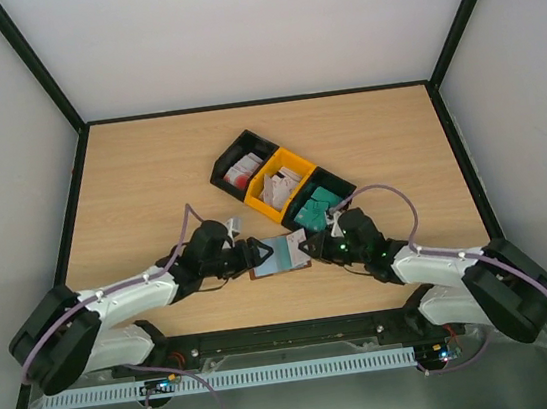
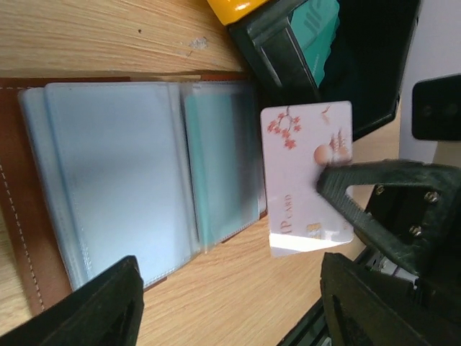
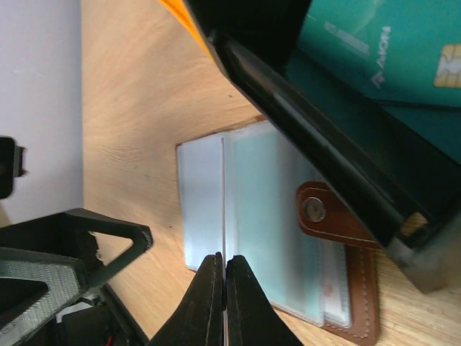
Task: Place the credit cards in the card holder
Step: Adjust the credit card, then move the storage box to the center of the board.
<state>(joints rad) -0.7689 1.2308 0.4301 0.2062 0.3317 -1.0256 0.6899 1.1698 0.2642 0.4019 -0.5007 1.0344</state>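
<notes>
Card (image 2: 306,166) (white, pink flowers) pinched in right pincer (image 3: 225,263) beside card holder (image 2: 108,180); left pincer (image 2: 230,306) gapes empty

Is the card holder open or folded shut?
Open: the card holder lies spread flat, pale pockets facing up, snap tab unfastened.

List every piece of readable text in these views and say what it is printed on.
"IP CARD": runs sideways on the white card; the start of the word cannot be made out.
"AMORA", as best it reads: on the teal card in the black bin; blurred.
Smaller print beside it on that card: too small to read.
Top view: nothing legible.
</notes>
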